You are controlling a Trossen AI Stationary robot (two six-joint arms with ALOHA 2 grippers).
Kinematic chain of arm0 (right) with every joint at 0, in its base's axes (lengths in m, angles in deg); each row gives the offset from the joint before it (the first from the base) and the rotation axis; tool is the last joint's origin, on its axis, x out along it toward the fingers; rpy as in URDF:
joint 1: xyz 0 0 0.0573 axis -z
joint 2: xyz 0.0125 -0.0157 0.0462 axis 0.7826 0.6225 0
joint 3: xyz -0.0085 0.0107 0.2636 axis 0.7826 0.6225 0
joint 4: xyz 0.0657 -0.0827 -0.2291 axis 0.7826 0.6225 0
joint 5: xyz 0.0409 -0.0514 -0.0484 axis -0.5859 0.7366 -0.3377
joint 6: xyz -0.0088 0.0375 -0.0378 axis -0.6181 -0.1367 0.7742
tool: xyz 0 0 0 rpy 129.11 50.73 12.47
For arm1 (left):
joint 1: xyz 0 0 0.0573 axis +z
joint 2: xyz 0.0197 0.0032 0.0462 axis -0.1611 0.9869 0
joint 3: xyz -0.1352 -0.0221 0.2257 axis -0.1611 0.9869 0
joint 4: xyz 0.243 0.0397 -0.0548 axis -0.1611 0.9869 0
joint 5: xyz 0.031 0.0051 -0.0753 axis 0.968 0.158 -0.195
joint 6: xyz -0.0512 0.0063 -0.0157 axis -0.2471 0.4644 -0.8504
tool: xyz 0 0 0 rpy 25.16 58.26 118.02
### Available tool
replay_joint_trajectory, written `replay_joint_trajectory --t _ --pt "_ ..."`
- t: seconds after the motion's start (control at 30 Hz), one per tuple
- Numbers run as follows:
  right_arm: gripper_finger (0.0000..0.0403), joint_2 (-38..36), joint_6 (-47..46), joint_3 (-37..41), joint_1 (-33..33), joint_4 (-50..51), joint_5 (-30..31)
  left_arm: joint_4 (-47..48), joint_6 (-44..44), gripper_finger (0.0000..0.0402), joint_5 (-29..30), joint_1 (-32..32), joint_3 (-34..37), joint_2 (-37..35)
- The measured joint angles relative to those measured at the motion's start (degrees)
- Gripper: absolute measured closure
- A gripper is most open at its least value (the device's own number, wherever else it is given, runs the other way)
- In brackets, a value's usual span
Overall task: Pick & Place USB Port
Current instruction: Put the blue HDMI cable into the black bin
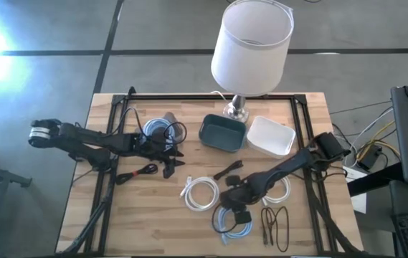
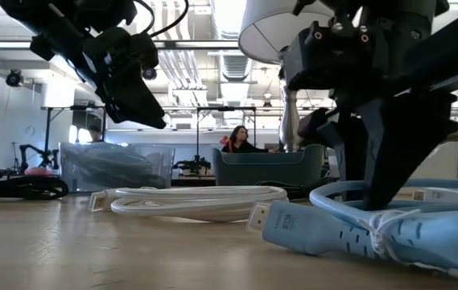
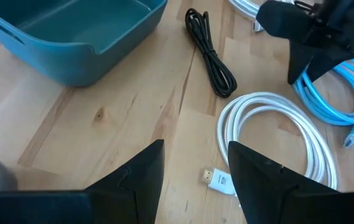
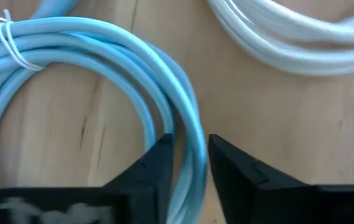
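- Two bins, the teal bin (image 1: 221, 133) and the white bin (image 1: 270, 136), show no cable inside, but a blue cable already lies in the clear bin, so placing is judged begun.
- The right gripper (image 4: 189, 155) straddles the blue cable (image 4: 102, 56) at the table's near edge, its jaws narrowed around several strands; no lift is evident.
- The left gripper (image 3: 192, 177) hovers with a wide gap, empty, above the white cable (image 3: 276, 137).
- Both cables are smooth, glossy, round-sectioned coils; the blue one is bound by a thin white tie (image 4: 9, 40). The wooden table (image 3: 102, 124) shows grain and knots.

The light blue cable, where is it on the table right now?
In the high view the light blue cable lies coiled near the table's front edge, right of the middle, beside the white cable, with the right hand down over it.
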Motion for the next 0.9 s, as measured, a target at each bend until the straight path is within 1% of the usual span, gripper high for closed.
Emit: replay_joint_trajectory --t 0.17,0.33,0.4,0.47,0.53,0.7,0.8,0.9 --pt "0.0382 1.3 3.4 -3.7 0.1 3.6 -0.7 0.0 -0.1 0.0221 0.0 0.0 0.5 0.0" --pt "0.0386 -0.2 4.8 -5.9 0.2 9.1 0.0 -0.6 -1.1 0.0221 0.0 0.0 0.6 0.0" --pt "0.0387 -1.4 5.5 -6.9 0.2 10.4 1.8 -1.8 -3.4 0.0221 0.0 0.0 0.6 0.0" --pt "0.0388 -2.3 7.1 -7.7 0.2 10.7 5.5 -4.8 -6.2 0.022 -0.6 -0.1 0.6 0.0" --pt "0.0388 -2.9 9.6 -8.4 0.2 10.7 10.5 -8.2 -8.5 0.0221 -1.5 -0.3 0.6 0.0" --pt "0.0388 -3.0 14.5 -10.7 0.8 10.5 26.4 -16.7 -12.0 0.0221 -3.9 -2.0 0.6 0.0" --pt "0.0389 -3.0 15.5 -11.5 1.8 10.3 31.7 -19.1 -13.6 0.0222 -4.2 -3.3 0.6 0.0" --pt "0.0389 -3.0 15.4 -12.3 2.9 10.2 33.5 -19.5 -14.4 0.0223 -4.2 -4.3 0.6 0.0"
